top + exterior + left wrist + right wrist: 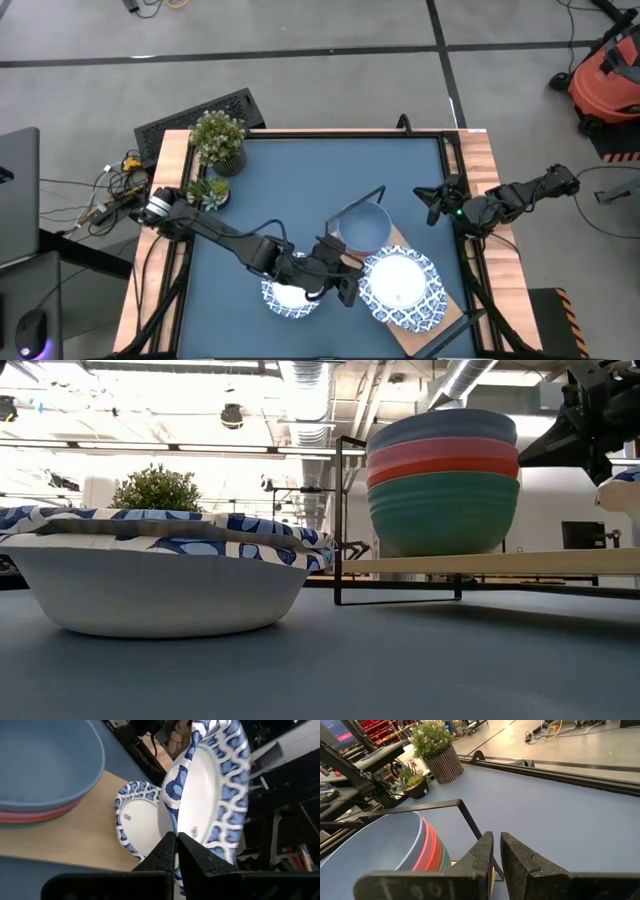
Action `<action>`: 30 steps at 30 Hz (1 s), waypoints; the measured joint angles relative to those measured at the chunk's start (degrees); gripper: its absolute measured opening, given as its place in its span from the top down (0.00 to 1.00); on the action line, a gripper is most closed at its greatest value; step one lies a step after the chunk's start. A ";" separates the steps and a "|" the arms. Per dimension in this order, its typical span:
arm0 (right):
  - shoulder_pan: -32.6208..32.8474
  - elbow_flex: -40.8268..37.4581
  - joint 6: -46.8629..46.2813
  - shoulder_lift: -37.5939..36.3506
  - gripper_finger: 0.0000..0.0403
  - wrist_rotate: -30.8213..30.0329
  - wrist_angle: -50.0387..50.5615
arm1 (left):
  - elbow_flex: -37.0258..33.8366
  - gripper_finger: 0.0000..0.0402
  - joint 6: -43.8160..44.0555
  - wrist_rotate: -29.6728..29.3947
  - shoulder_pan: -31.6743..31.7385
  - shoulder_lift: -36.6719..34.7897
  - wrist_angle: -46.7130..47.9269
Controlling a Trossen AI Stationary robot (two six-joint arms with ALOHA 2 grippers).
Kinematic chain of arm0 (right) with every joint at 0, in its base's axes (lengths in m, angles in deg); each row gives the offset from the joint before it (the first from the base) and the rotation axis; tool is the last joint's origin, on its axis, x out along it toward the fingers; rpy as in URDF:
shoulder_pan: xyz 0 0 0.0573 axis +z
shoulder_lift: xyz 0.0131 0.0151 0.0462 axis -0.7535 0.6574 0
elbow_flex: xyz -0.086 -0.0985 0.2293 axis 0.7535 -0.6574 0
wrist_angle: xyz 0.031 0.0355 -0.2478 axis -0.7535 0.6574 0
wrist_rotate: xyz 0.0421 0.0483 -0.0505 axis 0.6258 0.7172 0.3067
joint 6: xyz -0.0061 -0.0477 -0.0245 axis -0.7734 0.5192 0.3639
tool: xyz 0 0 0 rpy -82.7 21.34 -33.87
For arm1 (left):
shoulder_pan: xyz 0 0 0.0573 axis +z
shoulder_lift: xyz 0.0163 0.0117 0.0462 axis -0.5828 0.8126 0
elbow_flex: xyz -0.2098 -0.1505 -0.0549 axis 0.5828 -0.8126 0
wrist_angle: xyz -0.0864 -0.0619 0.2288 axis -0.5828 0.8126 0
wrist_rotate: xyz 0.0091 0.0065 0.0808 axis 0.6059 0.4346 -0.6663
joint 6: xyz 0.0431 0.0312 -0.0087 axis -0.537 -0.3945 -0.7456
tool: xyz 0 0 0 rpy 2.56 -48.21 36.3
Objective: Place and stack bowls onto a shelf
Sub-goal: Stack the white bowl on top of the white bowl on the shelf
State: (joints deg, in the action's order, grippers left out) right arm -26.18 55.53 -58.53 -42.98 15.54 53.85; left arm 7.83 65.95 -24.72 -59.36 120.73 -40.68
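My left gripper [348, 285] is shut on a blue-and-white patterned bowl [210, 795] over the near end of the light-wood shelf [398, 238]. Under it, a second patterned bowl [131, 822] lies on the board. A stack of plain bowls [440, 480], green, red, pink and pale blue on top, stands on the shelf by the black wire frame [338, 520]. A third patterned bowl [290, 297] rests base-down on the blue table beside the left arm. My right gripper [496, 845] waits slightly open at the table's right edge, holding nothing. My left gripper pinches the patterned bowl's rim [172, 832] between its two fingers, one on the inner face and one on the outer. The fingers come slanting down from the table's left side. The bowl is tilted relative to the bowl on the shelf; whether it touches that bowl, I cannot tell.
Two potted plants [218, 140] [207, 190] stand at the table's far left corner. The shelf runs slantwise from the table's middle to its near right corner. Bare blue tabletop [300, 180] lies between the plants and the shelf.
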 joint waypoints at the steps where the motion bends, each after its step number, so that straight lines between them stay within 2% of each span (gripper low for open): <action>1: 0.00 0.00 -0.02 0.00 0.84 0.02 0.00 | 0.00 1.00 0.56 -0.24 -0.09 0.30 -0.13; 30: 0.00 0.00 -0.05 0.00 0.84 0.96 0.00 | -0.02 1.00 0.76 -4.18 -1.67 2.09 0.29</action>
State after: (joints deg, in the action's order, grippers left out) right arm -26.18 55.53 -58.58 -42.99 16.50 53.84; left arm 7.81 66.71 -28.90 -61.03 122.82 -40.39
